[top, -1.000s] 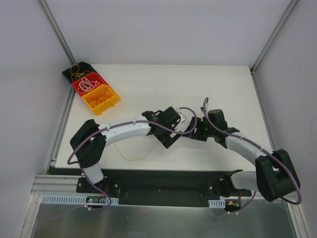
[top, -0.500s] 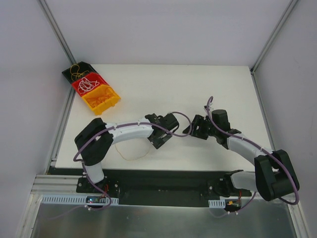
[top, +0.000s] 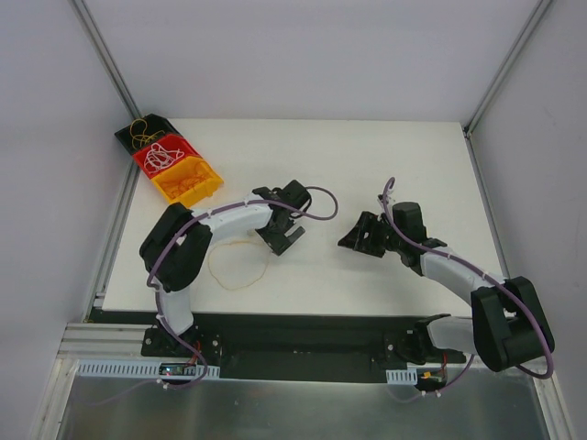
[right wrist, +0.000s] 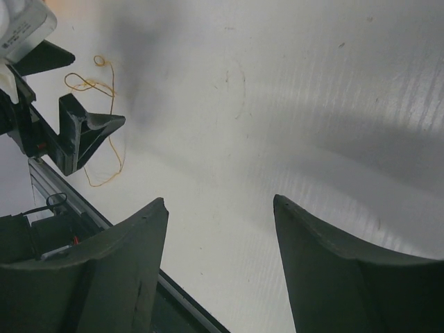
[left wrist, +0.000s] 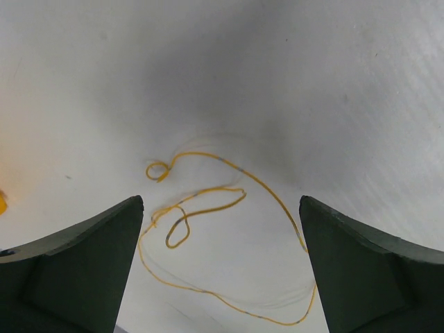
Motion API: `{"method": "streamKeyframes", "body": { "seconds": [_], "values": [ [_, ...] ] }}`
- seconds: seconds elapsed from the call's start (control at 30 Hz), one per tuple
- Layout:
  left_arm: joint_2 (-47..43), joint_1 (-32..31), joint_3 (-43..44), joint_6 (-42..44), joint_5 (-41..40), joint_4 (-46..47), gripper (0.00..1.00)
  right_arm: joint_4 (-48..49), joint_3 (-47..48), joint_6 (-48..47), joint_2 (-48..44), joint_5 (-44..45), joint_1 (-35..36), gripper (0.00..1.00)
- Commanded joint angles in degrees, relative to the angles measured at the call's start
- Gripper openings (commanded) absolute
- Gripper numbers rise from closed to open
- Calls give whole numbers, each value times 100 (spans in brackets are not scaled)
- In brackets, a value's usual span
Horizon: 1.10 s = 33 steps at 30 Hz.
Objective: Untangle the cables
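Note:
One thin yellow cable [top: 210,266] lies in a loose loop on the white table [top: 385,156], just left of and below my left gripper [top: 280,240]. In the left wrist view the same cable [left wrist: 208,153] curls in several small loops on the table under the gripper [left wrist: 220,201], whose jaws stand wide apart and hold nothing. My right gripper [top: 353,236] hovers to the right, a hand's width from the left one; it is open and empty [right wrist: 220,200]. Its camera shows the cable [right wrist: 89,84] far off at the left, beside the left gripper [right wrist: 83,132].
Three bins stand in a row at the table's far left corner: a black one [top: 147,131] with yellowish wire, a red one [top: 165,156] with white wire, a yellow one [top: 188,183] with orange wire. The table's near edge and a metal rail [right wrist: 62,201] run close by.
The two grippers, close together a second ago, have drawn apart. The left arm swung left and folded back. The yellow cable now lies in a fuller loop beside it.

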Motion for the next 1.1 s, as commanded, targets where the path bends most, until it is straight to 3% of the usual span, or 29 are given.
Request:
{"method": "streamKeyframes", "body": {
  "seconds": [0.0,0.13,0.3,0.43,0.5,0.67,0.83,1.0,1.07],
  "values": [
    [212,272,382,314,1001,-31,89,263,23,27,22,-128,-44,65],
    [301,377,391,226,1414,-22,62,271,-3,18,-5,-119,-44,65],
    [389,404,259,129,1626,-75,46,307,5,35,39,-145,-35,64],
    [231,404,57,15,1548,-84,9,315,14,27,66,-163,-44,63],
    [73,404,13,-11,1346,-58,0,324,14,27,66,-163,-35,63],
    [-857,544,4,-99,1308,205,0,333,6,27,66,-189,-35,63],
    [-1772,1106,118,-232,2661,514,0,351,6,27,101,-216,-35,62],
    [-1835,1239,521,-503,4533,618,0,377,32,27,153,-259,-35,62],
    [-1783,1239,593,-1029,5226,1004,0,386,58,18,197,-295,-35,62]
  ]
}}
